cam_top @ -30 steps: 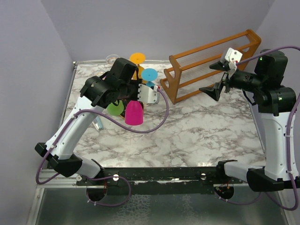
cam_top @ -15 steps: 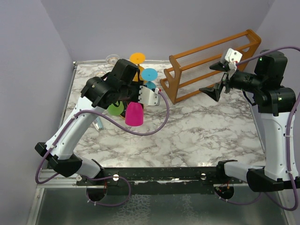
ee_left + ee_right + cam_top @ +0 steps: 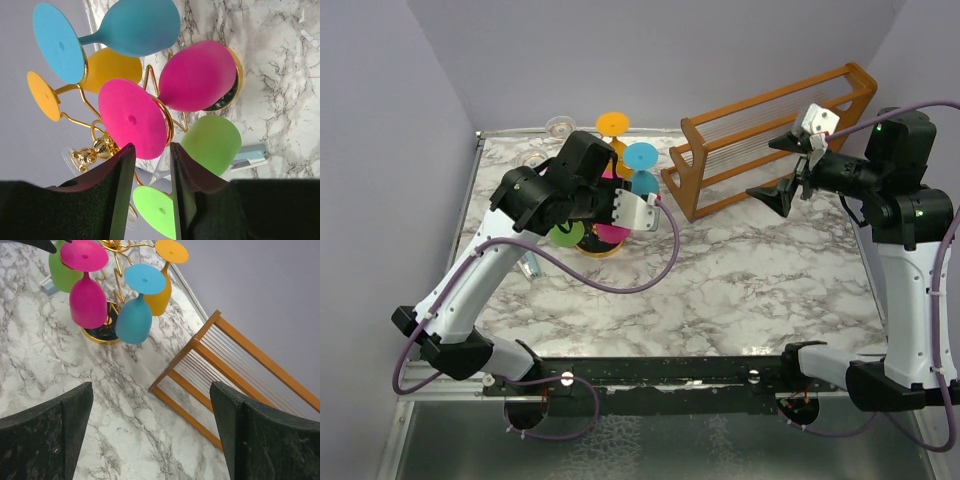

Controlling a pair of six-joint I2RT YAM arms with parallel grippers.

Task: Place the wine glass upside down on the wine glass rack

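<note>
Just ahead of my left claw (image 3: 151, 147), the pink glass (image 3: 197, 75) hangs on the rack (image 3: 103, 146) with no help from me. Half a second ago the top view had its bowl sticking out below my wrist, clear of the rack. Now it's tucked in over the rack's base. My fingers are a narrow gap apart with only the edge of the foot (image 3: 132, 120) showing between them, and nothing is clamped. I read that as placed and let go, with only the retreat left.

The glass is upside down. The foot faces my tips, caught in a gold loop, and the bowl is beyond it with its mouth toward the table (image 3: 285, 75). The long axis runs away from my claw, foot to bowl, and looks near vertical in the right wrist view. The blue glass (image 3: 140, 25) hangs just beside it, and the yellow and green ones are close.

My right claw (image 3: 151, 390) is wide and empty, well off to the side, over the wooden rack (image 3: 235, 370).
</note>
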